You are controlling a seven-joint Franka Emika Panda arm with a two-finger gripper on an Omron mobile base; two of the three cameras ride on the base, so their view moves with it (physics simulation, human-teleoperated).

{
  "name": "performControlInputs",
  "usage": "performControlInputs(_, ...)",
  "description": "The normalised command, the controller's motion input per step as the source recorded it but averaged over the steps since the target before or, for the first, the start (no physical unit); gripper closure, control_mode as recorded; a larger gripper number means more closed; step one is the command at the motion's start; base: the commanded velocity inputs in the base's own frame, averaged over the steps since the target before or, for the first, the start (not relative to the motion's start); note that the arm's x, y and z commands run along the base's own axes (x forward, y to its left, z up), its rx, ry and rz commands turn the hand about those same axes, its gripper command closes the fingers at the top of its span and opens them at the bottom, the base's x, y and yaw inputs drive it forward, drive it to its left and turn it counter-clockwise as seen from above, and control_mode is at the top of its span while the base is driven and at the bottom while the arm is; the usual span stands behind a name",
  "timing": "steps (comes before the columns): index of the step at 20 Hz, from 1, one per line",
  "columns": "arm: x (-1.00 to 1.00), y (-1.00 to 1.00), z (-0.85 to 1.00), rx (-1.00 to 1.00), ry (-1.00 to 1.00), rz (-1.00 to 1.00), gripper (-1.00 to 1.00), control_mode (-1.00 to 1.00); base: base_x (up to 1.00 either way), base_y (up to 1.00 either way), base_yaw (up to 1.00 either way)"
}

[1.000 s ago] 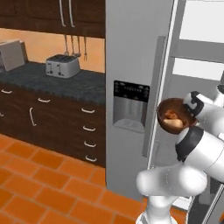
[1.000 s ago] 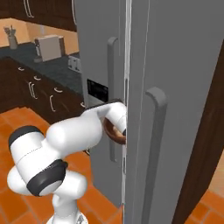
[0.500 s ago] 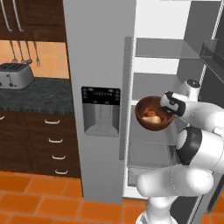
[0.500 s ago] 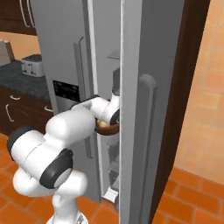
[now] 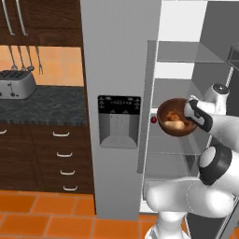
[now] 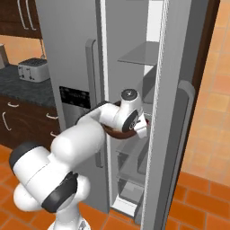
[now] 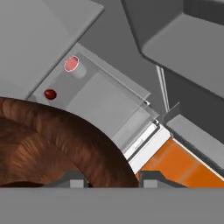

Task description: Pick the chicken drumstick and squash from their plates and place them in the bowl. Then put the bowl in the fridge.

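Fingers (image 5: 186, 122) clamped on the rim of the bowl (image 5: 175, 117), about half open. Squash (image 5: 176, 124) and chicken drumstick (image 5: 172, 115) riding inside, just beside the fingers. Swung round in the last second from facing the closed door to the open fridge (image 5: 186, 93), so only the set-down left, probably. Beyond the fingers: glass shelf (image 5: 173, 145), white interior. Far off to the side: toaster (image 5: 17, 84) on the dark bench (image 5: 42, 107), orange floor tiles (image 5: 46, 219).
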Motion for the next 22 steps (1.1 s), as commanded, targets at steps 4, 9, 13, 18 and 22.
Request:
performControlInputs(4,0.07,-0.27,0.44,0.0,-0.05,-0.18,1.0,-1.0,0.0,0.0,0.0)
performControlInputs(9,0.6,-0.05,0.25,-0.05,-0.01,-0.32,1.0,-1.0,0.0,0.0,0.0)
performControlInputs(13,0.73,-0.01,0.24,0.0,-0.04,-0.23,1.0,-1.0,0.0,0.0,0.0)
performControlInputs(18,0.26,-0.13,0.04,0.02,-0.13,-0.07,1.0,-1.0,0.0,0.0,0.0)
performControlInputs(22,0.1,-0.24,0.0,0.16,-0.14,-0.07,1.0,-1.0,0.0,0.0,0.0)
